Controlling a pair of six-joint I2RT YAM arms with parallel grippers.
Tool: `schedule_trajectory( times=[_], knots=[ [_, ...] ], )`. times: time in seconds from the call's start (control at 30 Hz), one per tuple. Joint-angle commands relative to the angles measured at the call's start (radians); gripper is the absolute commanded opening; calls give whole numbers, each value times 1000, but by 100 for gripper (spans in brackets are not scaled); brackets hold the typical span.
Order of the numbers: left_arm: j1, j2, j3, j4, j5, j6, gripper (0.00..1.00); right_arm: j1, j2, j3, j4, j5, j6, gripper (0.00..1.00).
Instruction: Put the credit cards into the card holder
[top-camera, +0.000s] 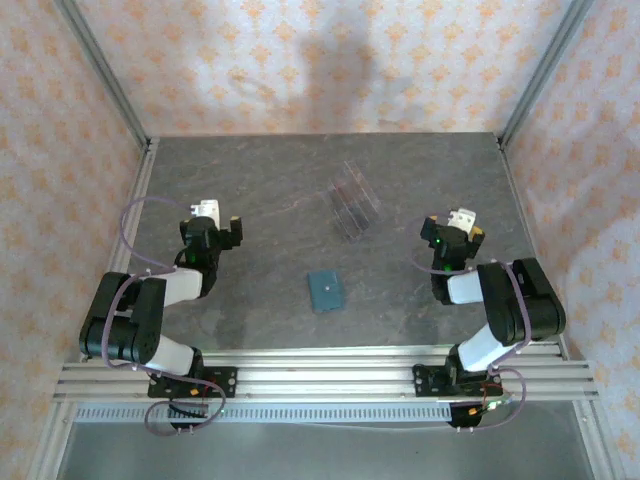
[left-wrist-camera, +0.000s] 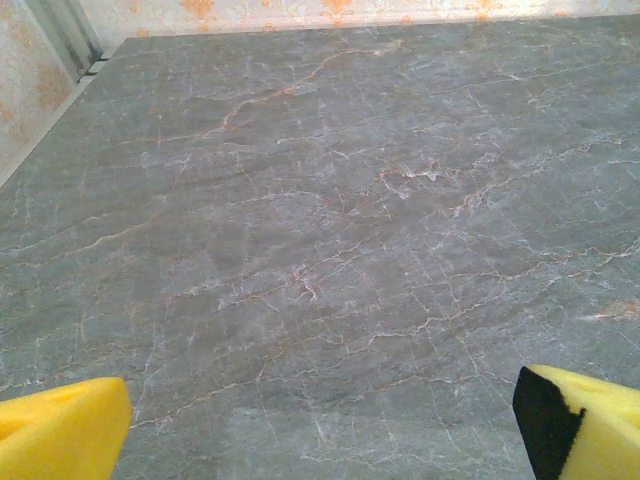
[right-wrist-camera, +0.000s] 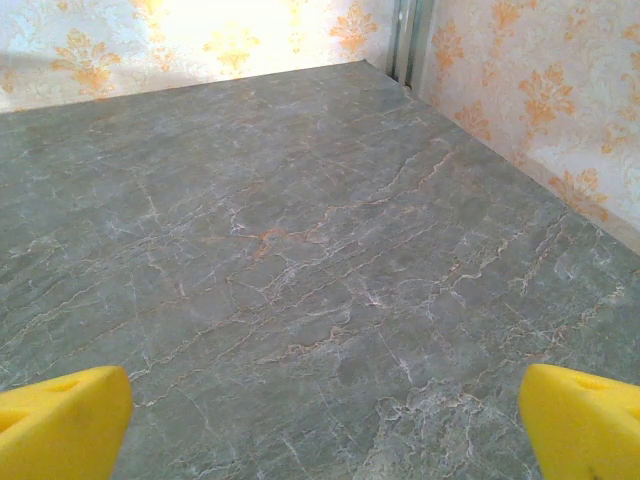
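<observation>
Your left gripper (top-camera: 222, 222) and right gripper (top-camera: 458, 226) both stand wide apart, holding nothing. The clear card holder is mid-table, beyond the teal credit cards (top-camera: 325, 290), to the left of and slightly farther than your right gripper, the nearer one.

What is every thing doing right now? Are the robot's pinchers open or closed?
Small flat teal credit cards: lying flat on the grey table, by themselves.
Clear plastic card holder: on the table, the cards not in it.
Left gripper: open, empty.
Right gripper: open, empty.
</observation>
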Motion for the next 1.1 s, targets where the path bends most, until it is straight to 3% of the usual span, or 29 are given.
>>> schedule_trajectory(
  times=[0.0,1.07],
  knots=[
    [12,10,25,-12,10,8,100,-3,-4,2,8,5,-4,99],
    [35,10,26,-15,36,-10,100,-8,-4,5,3,31,15,99]
  ],
)
